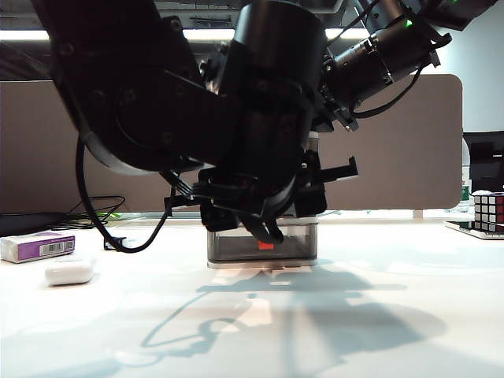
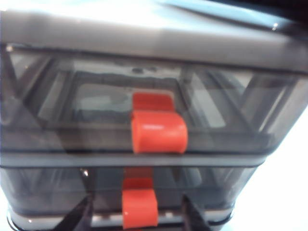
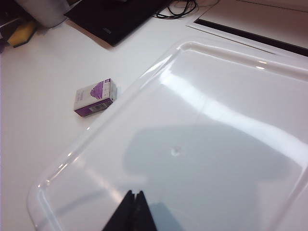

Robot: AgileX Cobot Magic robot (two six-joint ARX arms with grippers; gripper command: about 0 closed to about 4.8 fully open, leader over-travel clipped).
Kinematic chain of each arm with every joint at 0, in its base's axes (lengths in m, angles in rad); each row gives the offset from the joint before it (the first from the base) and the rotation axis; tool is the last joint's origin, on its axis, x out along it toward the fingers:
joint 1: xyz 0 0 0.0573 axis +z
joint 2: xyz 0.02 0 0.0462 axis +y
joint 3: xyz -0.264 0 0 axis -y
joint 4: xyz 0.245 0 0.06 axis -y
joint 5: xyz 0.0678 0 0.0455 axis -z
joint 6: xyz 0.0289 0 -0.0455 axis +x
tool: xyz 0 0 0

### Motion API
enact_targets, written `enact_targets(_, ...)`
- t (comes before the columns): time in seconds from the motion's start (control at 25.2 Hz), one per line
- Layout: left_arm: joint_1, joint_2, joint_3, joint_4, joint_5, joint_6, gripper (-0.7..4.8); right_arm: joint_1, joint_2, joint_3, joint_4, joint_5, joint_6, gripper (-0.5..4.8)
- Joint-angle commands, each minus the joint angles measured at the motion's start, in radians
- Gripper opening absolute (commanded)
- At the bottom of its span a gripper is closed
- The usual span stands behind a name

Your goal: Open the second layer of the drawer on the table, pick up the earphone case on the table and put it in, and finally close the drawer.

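Drawer [image 1: 262, 246] not yet opened; handle [image 2: 139, 208] being straddled by half-open left pincer [image 2: 137, 214]. Right pincer [image 3: 131, 211], shut, being held over unit's top. Case [image 1: 69, 271] lying on surface [image 1: 378, 315], left.

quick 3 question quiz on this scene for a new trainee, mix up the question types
1. True or false: the earphone case already lies inside the drawer.
2. In the left wrist view, the fingers of the left gripper stand: A) clamped on the upper handle; B) apart, either side of the lower orange-red handle; C) flat on the table.
3. Fill in: over the drawer's white top, the fingertips of the right gripper are ___ (together / apart).

Key: 1 false, it lies on the table at the left; 2 B; 3 together.
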Motion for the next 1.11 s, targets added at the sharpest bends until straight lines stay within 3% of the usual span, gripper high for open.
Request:
enact_targets(0.04,0.010,-0.002,0.006,0.011,-0.004,0.004,2.23,0.002,-0.002,-0.001,-0.014,0.000,-0.003,-0.05)
enact_targets(0.08,0.010,-0.002,0.006,0.018,-0.004,0.004,1.81,0.002,-0.002,-0.001,-0.014,0.000,-0.003,-0.05)
enact_targets(0.12,0.010,-0.002,0.006,0.019,-0.004,0.004,1.71,0.002,-0.002,-0.001,-0.014,0.000,-0.003,-0.05)
enact_targets(0.32,0.010,-0.002,0.006,0.028,-0.004,0.004,1.66,0.002,-0.002,-0.001,-0.014,0.000,-0.003,-0.05)
enact_targets(0.4,0.010,-0.002,0.006,0.027,-0.003,0.004,0.73,0.002,-0.002,-0.001,-0.014,0.000,-0.004,-0.05)
enact_targets(0.6,0.010,-0.002,0.006,0.027,-0.004,0.005,0.46,0.002,-0.002,-0.001,-0.014,0.000,-0.004,-0.05)
enact_targets(0.68,0.006,-0.002,0.006,0.027,-0.004,0.005,-0.06,0.002,-0.002,-0.001,-0.014,0.001,-0.004,-0.05)
enact_targets(1.11,-0.048,-0.002,0.005,0.002,-0.038,0.023,-0.06,0.002,-0.002,-0.001,-0.014,0.001,-0.003,-0.05)
